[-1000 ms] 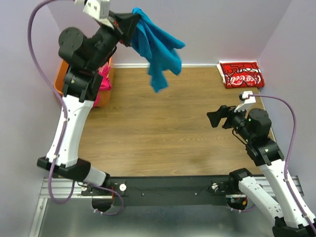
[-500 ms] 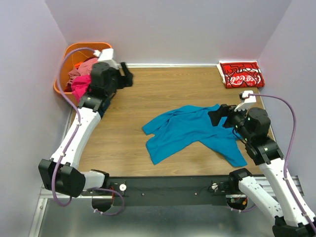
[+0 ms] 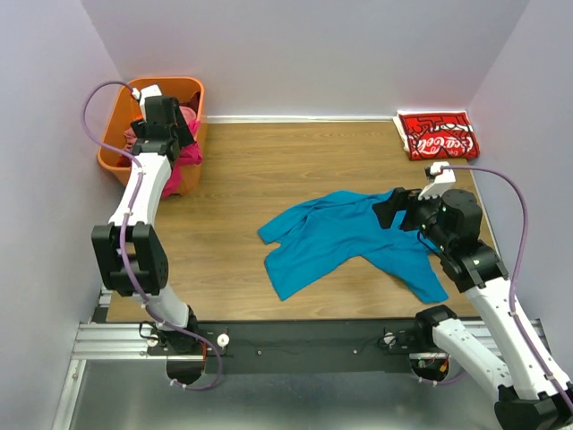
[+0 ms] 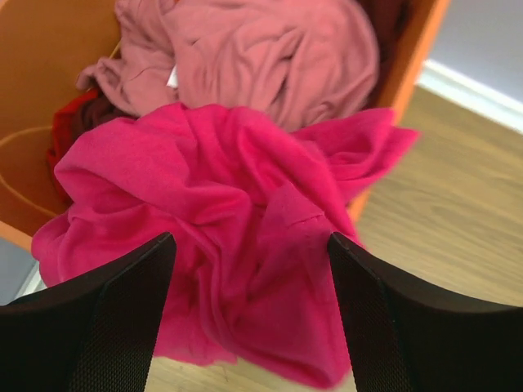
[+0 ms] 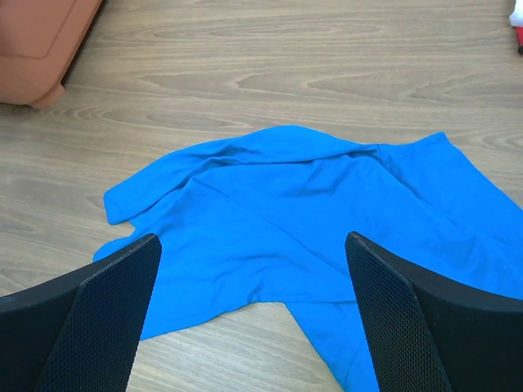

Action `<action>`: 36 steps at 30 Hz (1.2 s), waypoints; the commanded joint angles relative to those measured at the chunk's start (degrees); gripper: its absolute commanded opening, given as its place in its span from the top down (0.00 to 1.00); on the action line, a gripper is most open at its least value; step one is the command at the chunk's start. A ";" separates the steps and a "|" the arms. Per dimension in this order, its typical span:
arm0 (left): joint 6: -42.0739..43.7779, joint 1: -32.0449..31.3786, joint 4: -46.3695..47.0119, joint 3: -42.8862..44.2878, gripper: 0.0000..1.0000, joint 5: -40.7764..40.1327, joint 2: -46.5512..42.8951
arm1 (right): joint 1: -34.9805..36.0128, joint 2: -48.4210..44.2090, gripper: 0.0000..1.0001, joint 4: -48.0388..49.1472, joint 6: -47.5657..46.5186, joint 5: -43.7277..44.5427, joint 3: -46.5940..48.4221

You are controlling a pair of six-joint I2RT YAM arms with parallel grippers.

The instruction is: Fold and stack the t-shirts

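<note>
Left gripper (image 4: 249, 245) has swung back to the orange basket (image 3: 109, 159), jaws wide and empty just above the magenta-pink t-shirt (image 4: 221, 204); right gripper (image 5: 253, 245) hovers wide and empty over the teal-blue t-shirt (image 5: 310, 204), now dropped and lying crumpled mid-way across the table (image 3: 224, 179); red t-shirt (image 3: 437, 134) lies folded at the far right corner.

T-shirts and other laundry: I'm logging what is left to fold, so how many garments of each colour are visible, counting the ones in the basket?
teal-blue shirt, lying unfolded: 1
red Coca-Cola shirt, folded: 1
magenta-pink shirt, hanging over the basket edge: 1
dusty-pink garment, in the basket: 1
dark-red garment, mostly hidden: 1
Total: 5
</note>
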 commanded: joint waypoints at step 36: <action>7.48 4.33 14.35 46.44 1.00 -5.18 20.56 | 0.30 4.79 0.00 1.45 -0.16 7.37 3.61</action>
